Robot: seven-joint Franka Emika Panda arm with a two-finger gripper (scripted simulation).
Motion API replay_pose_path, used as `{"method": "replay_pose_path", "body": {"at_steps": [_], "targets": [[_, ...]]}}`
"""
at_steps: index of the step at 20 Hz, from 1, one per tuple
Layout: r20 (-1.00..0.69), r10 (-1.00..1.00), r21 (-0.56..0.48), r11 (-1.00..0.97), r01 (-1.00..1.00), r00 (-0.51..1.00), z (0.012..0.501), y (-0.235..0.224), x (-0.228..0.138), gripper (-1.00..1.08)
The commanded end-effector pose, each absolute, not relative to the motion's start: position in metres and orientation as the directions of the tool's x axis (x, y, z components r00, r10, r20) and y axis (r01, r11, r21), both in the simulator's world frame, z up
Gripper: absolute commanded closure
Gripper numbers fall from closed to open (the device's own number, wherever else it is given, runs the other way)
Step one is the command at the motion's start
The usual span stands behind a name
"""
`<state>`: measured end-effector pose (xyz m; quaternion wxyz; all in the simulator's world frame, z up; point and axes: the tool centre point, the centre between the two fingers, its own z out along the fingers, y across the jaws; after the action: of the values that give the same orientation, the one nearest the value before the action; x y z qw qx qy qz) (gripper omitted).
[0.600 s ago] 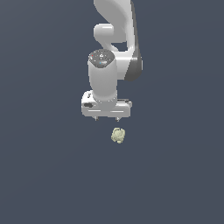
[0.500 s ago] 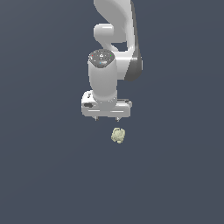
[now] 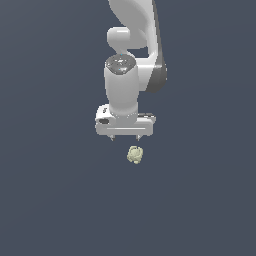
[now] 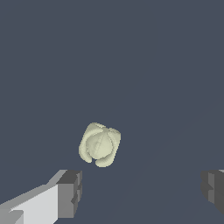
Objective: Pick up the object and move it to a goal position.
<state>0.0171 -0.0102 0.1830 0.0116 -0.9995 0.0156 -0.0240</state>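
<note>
Lumpy pale yellow-green blob (image 3: 134,154) sits lower centre, untouched; white gripper (image 3: 125,138) hovers above, jaws apart (pre-grasp alignment, apparently).

The white arm (image 3: 132,30) comes down from the top of the exterior view, bends at a rounded joint, and ends in a thick, upright wrist cylinder (image 3: 121,87) with a dark grey cap. Below the cylinder sits the wide, flat body of the tool (image 3: 124,139), pointing straight down. Only the short tips of its two fingers (image 3: 112,138) show beneath that body, set well apart, one toward the exterior view's left and one toward its right. In the wrist view the dark pads (image 4: 70,192) stand at opposite sides of the frame with a wide gap between them, so the jaws are spread and hold nothing.
</note>
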Motion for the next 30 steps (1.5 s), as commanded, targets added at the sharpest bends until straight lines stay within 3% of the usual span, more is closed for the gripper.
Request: {"method": "replay_pose_path", "body": {"at_steps": [1, 30], "targets": [[0.049, -0.031, -0.024, -0.999, -0.03, 0.998, 0.183, -0.01, 0.018, -0.92], [0.001, -0.357, -0.002, -0.934, -0.357, 0.934, 0.093, 0.034, 0.013, -0.92]]}}
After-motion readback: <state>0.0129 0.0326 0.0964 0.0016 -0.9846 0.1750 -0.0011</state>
